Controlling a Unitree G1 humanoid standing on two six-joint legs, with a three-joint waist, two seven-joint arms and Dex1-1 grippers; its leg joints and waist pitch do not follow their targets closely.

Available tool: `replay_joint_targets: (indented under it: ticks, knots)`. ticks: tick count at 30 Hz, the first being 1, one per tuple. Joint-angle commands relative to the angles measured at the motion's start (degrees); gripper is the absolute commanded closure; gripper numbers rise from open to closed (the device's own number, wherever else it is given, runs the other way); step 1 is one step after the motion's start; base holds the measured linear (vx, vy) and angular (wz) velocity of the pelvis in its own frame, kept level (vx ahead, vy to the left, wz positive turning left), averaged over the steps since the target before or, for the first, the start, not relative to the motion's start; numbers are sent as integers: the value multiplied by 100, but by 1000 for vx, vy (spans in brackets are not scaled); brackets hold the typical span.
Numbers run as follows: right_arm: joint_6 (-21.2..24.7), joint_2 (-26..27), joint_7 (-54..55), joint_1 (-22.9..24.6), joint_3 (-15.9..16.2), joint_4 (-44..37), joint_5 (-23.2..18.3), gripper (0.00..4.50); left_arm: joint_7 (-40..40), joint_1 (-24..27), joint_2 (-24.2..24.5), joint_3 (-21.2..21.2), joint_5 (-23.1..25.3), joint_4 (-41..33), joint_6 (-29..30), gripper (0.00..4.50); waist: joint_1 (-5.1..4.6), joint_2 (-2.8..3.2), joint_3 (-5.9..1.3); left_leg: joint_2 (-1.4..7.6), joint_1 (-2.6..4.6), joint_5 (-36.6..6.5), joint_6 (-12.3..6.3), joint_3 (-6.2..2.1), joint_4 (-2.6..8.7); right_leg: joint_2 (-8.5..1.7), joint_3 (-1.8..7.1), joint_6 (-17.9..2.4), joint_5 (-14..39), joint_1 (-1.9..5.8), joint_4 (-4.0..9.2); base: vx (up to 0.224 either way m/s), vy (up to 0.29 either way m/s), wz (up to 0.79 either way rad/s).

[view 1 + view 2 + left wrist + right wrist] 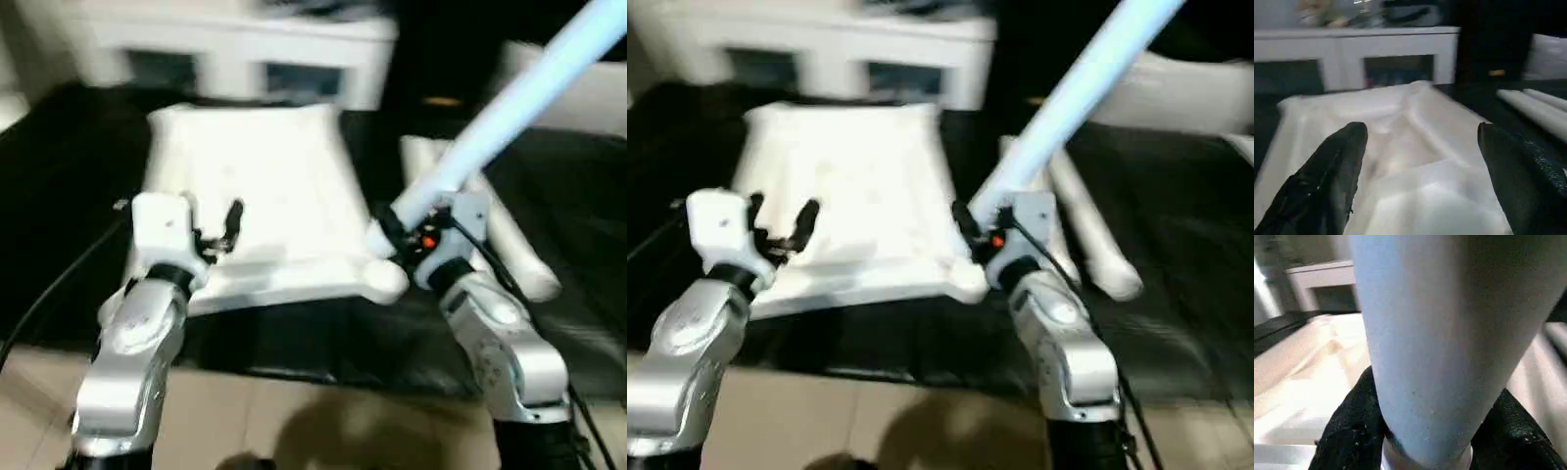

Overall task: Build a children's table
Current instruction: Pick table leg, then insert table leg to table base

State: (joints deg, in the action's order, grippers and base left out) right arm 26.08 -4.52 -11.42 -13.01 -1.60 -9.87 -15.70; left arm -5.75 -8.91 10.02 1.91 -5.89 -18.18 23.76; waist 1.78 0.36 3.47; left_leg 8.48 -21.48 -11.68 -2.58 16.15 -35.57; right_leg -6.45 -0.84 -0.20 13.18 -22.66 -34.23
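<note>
Surface: black-covered work surface (pixel 69 196), its far edge blurred against a white cabinet with glass doors (pixel 245 59).
Top: square white plastic table top (pixel 255 196) is laid flat; ribs are hard to make out.
Left gripper (pixel 211 230): held spread, empty, above the top's near edge.
Right gripper (pixel 407 230): clamped around a long tapered white leg (pixel 509 108), whose upper end is cut off.
Spare legs (pixel 514 245): partly hidden behind the held leg.

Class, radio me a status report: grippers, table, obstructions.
Left gripper open over the table top. Right gripper shut on a leg, near the corner socket. Spare legs lying alongside, not blocking.
</note>
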Motion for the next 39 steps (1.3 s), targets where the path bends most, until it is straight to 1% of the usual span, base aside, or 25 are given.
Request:
replay_joint_targets:
  ticks: [1, 2, 3, 4, 5, 6, 7, 8, 9, 10, 12, 13, 14, 17, 18, 24, 26, 29, 30, 33, 34, 35, 36, 37, 39]
  knots:
    - [-61, 7, 58, 12, -21, -104, 30, 261, 66, -1, -68, -27, -10, 61, 29, 55, -9, 296, -360, 1017, 76, -3802, 2294, -751, 1524, 314, -513, -149, -161, 170, -413, -102, 20, -22]
    - [-66, 7, 55, 26, -10, -108, 31, 261, 63, -2, -82, -19, -24, 62, 34, 55, -41, 259, -336, 1195, 111, -3741, 2137, -818, 1575, 255, -519, -139, -129, 117, -446, -75, -80, -5]
    - [-69, -14, 46, 60, 34, -138, 50, 261, 49, 18, -112, -9, -62, 40, 19, 55, -8, 265, -344, 1366, 229, -3801, 1695, -876, 1575, 179, -509, -132, 96, 109, -527, -46, -151, 1]
    - [-62, -23, 46, 65, 44, -147, 54, 261, 41, 33, -122, -9, -82, 21, 16, 55, -32, 152, -404, 1328, 382, -3362, 1088, -944, 1359, -27, -256, -71, 284, 144, -319, -46, -151, 1]
    - [-52, -37, 41, 69, 55, -158, 58, 261, 27, 57, -135, -13, -111, -9, 22, 55, -26, 59, -453, 1162, 378, -2975, 851, -936, 1179, -137, -124, -135, 362, 196, -146, -55, -176, -9]
    - [-50, -54, 12, 59, 59, -141, 54, 261, 22, 67, -138, -26, -102, -7, 27, 55, 71, -40, -467, 395, 16, -1925, 628, -611, 517, -634, 33, -654, 529, 440, 438, -67, -155, -11]
    - [-50, -79, -25, 45, 69, -122, 56, 261, 13, 82, -132, -48, -88, -5, 46, 55, 381, -195, -397, 195, -167, -443, 145, -671, 31, -894, 187, -73, 1220, 426, 627, -67, -155, -11]
    - [-83, -129, -122, 27, 94, -101, 57, 261, -12, 128, -126, -88, -62, -9, 66, 55, 414, -191, -387, 202, -253, -70, 65, -754, 42, -805, 174, 160, 1527, 469, 575, -62, -139, -14]
    - [-70, -148, -170, 17, 106, -97, 42, 261, -11, 145, -120, -100, -36, -9, 57, 55, 517, -100, -381, 218, -318, 81, 84, -827, 122, -633, 81, 524, 2133, 500, 573, -54, -123, -10]
    - [-60, -173, -223, 7, 121, -96, 40, 261, -9, 164, -121, -106, -12, -10, 51, 55, 556, -29, -396, 351, -109, -212, 199, -851, 291, -400, -24, 448, 2249, 368, 583, -54, -123, -10]
    - [-23, -244, -395, -4, 180, -111, 0, 261, 6, 232, -138, -84, -7, -33, 38, 55, 495, 51, -387, 495, -129, -505, 277, -898, 448, -192, -140, 232, 1628, 397, 460, -20, -29, -2]
    - [-16, -266, -439, -4, 199, -114, -10, 261, 13, 246, -146, -76, -14, -37, 32, 55, 498, 73, -387, 589, -17, -924, 324, -916, 492, -211, -114, 101, 1628, 333, 453, 0, 0, 0]
    - [-16, -266, -439, -4, 199, -114, -10, 261, 13, 246, -146, -76, -14, -37, 32, 55, 501, 78, -384, 614, 22, -1067, 355, -922, 502, -237, -100, 17, 1633, 327, 452, 0, 0, 0]
    - [-38, -336, -511, 11, 257, -124, -36, 261, 9, 381, -163, -49, -26, -72, -35, 55, 519, 81, -387, 642, 32, -1119, 396, -923, 539, -288, -63, -299, 1330, 360, 404, 0, 0, 0]
    - [-44, -343, -513, 12, 261, -123, -39, 261, 5, 425, -164, -43, -34, -86, -61, 55, 514, 99, -410, 679, 11, -954, 384, -940, 565, -291, -65, -422, 806, 396, 332, 0, 0, 0]
    - [-131, -289, -644, 139, 267, -173, -86, 261, -114, 816, -186, 43, -163, -246, -336, 55, 487, 98, -422, 650, 7, -794, 333, -892, 547, -325, -40, -599, 70, 409, 273, 0, 0, 0]
    - [-147, -286, -661, 161, 285, -175, -84, 261, -114, 822, -189, 51, -165, -252, -341, 55, 504, 101, -414, 642, 17, -843, 340, -879, 541, -333, -29, -594, 210, 406, 299, 0, 0, 0]
    - [-195, -248, -689, 302, 358, -225, -97, 261, -139, 925, -175, 69, -173, -363, -317, 55, 526, 83, -362, 658, 116, -1733, 506, -878, 605, -340, -23, -444, 1487, 463, 402, 0, 0, 0]
    - [-200, -238, -693, 318, 364, -227, -113, 261, -122, 965, -179, 80, -172, -388, -293, 55, 492, 52, -267, 610, 228, -2487, 583, -851, 636, -286, -44, -288, 2644, 447, 558, 0, 0, 0]
    - [-204, -235, -711, 316, 365, -226, -121, 261, -90, 1013, -182, 74, -167, -402, -322, 55, 439, 9, -134, 488, 489, -3215, 651, -812, 548, -250, -175, -71, 4245, 456, 866, 0, 0, 0]
    - [-207, -230, -723, 306, 368, -217, -115, 261, -97, 1020, -181, 70, -171, -401, -334, 55, 433, 29, -147, 486, 437, -3107, 640, -836, 594, -247, -204, -14, 4226, 616, 887, 0, 0, 0]
    - [-207, -230, -725, 304, 368, -215, -114, 261, -98, 1021, -181, 68, -170, -401, -335, 55, 429, 57, -131, 516, 480, -3233, 654, -853, 627, -226, -223, -7, 4171, 605, 893, 0, 0, 0]
    - [-211, -227, -734, 294, 373, -205, -107, 261, -108, 1023, -176, 59, -167, -402, -341, 55, 356, 78, -168, 629, 601, -3663, 742, -959, 739, -159, -262, -136, 3589, 640, 785, 62, 37, -8]
    - [-225, -227, -744, 278, 380, -182, -99, 261, -137, 1022, -166, 41, -159, -406, -333, 55, 330, 73, -183, 659, 624, -3737, 752, -981, 786, -148, -257, -211, 3300, 656, 740, 62, 37, -8]
    - [-254, -236, -760, 255, 384, -139, -85, 261, -209, 1014, -115, -24, -116, -418, -322, 55, 280, 60, -237, 666, 571, -3532, 690, -1005, 862, -157, -208, -415, 2522, 731, 626, 79, 33, -9]
